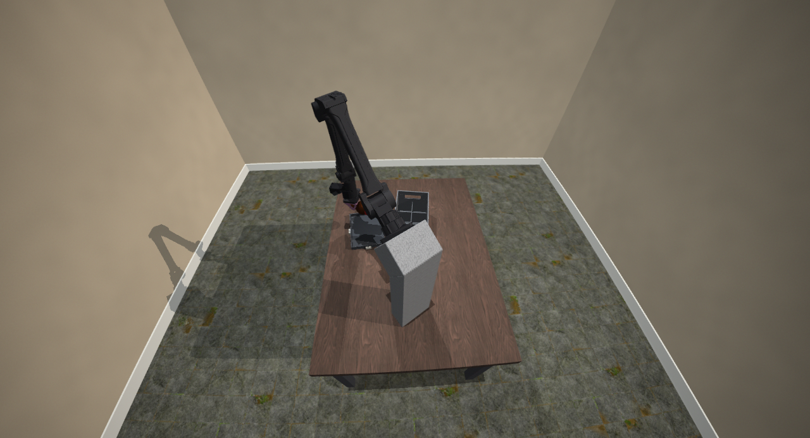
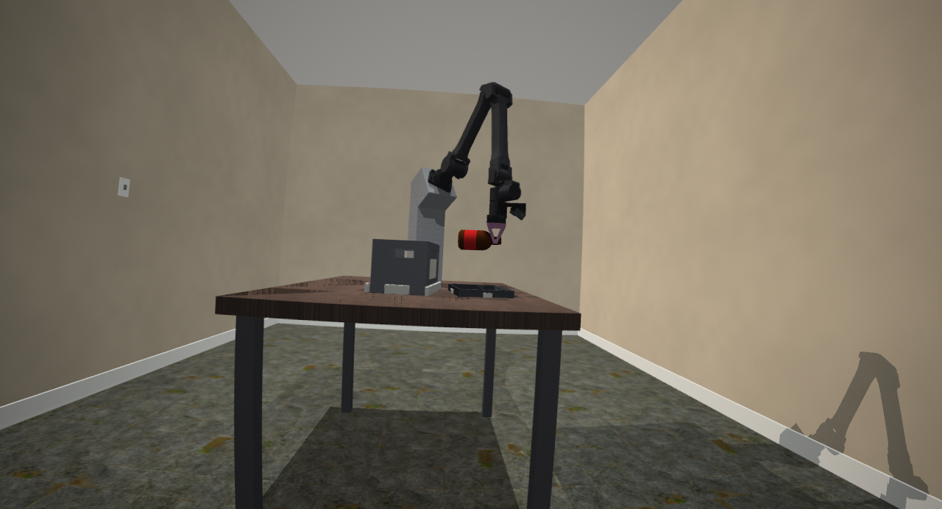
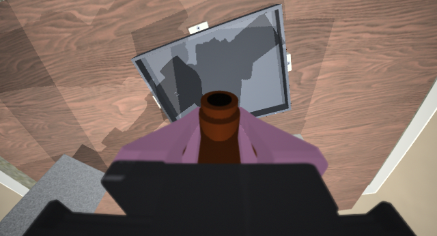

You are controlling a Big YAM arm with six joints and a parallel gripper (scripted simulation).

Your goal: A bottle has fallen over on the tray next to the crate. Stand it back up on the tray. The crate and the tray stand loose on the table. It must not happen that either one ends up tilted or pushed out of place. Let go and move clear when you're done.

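The brown bottle with a red label (image 2: 471,240) (image 3: 219,127) hangs in the air well above the tray, lying level, with its base toward the crate side in the exterior view. Its neck is between the fingers of my gripper (image 2: 495,241) (image 3: 219,114), which is shut on it and points down. In the top view the bottle (image 1: 361,208) is mostly hidden by the arm. The dark shallow tray (image 2: 480,291) (image 3: 286,76) (image 1: 352,244) lies flat on the table with nothing seen in it but shadows. The grey crate (image 2: 399,267) (image 1: 398,200) stands upright beside the tray.
The grey arm pedestal (image 1: 416,282) (image 2: 421,206) (image 3: 73,188) stands on the wooden table (image 1: 464,322) (image 2: 395,312). The crate has inner dividers and rises much higher than the tray. The tray lies near one long edge of the table.
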